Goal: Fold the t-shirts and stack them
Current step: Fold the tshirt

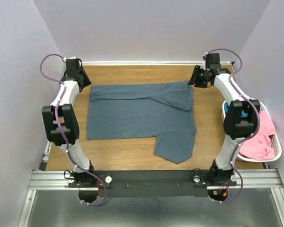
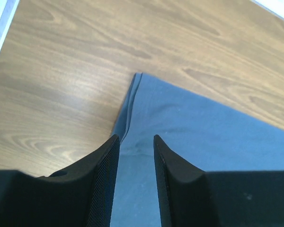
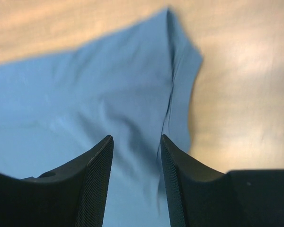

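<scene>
Now the blue-grey shirt [image 1: 137,113] lies flat mid-way across the table [image 1: 123,153], one sleeve poking toward 5 o'clock. The left gripper [image 2: 136,138] hangs over its 10 o'clock corner, jaws narrowly parted, nothing between them. The right gripper [image 3: 136,138] hangs over the 2 o'clock corner, jaws likewise apart and empty. At 3 o'clock the basket [image 1: 276,153] holds the pink shirt [image 1: 258,142] and a glimpse of the teal shirt [image 1: 246,114].

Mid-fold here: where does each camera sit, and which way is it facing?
Top external: above and behind, looking down on the wooden table, slate blue-grey cloth t-shirt, left arm, right arm.
Left wrist: on the left gripper, looking down at the shirt's corner past its own black fingers.
Right wrist: likewise on the right gripper, blurrier.
Shared: all show that shirt.
</scene>
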`<state>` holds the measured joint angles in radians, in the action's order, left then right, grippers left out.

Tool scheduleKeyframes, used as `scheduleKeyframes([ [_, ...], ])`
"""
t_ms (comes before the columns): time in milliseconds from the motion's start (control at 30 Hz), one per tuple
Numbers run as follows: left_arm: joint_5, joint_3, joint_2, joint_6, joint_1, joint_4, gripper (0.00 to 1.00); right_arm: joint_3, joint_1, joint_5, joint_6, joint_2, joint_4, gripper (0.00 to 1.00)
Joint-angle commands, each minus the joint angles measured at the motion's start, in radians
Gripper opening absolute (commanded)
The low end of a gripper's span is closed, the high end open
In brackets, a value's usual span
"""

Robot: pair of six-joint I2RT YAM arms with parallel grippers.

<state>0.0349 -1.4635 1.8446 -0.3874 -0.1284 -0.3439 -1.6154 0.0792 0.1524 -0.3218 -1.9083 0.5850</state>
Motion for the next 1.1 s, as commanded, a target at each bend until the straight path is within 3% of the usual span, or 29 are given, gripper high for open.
scheduleKeyframes([
  [0,0.011,-0.004,0.016,0.002,0.013,0.029,0.42,-0.073,-0.038,0.078,-0.034,-0.107,-0.135,0.51],
  [300,-0.067,-0.095,0.185,-0.022,0.019,0.068,0.27,-0.218,-0.068,0.183,-0.022,-0.337,-0.217,0.49],
  [800,-0.087,-0.192,0.363,-0.018,0.019,0.068,0.22,-0.281,-0.107,0.234,-0.06,-0.475,-0.281,0.48],
  [1067,-0.082,-0.186,0.381,-0.016,0.021,0.066,0.19,-0.316,-0.113,0.3,-0.06,-0.514,-0.292,0.32],
])
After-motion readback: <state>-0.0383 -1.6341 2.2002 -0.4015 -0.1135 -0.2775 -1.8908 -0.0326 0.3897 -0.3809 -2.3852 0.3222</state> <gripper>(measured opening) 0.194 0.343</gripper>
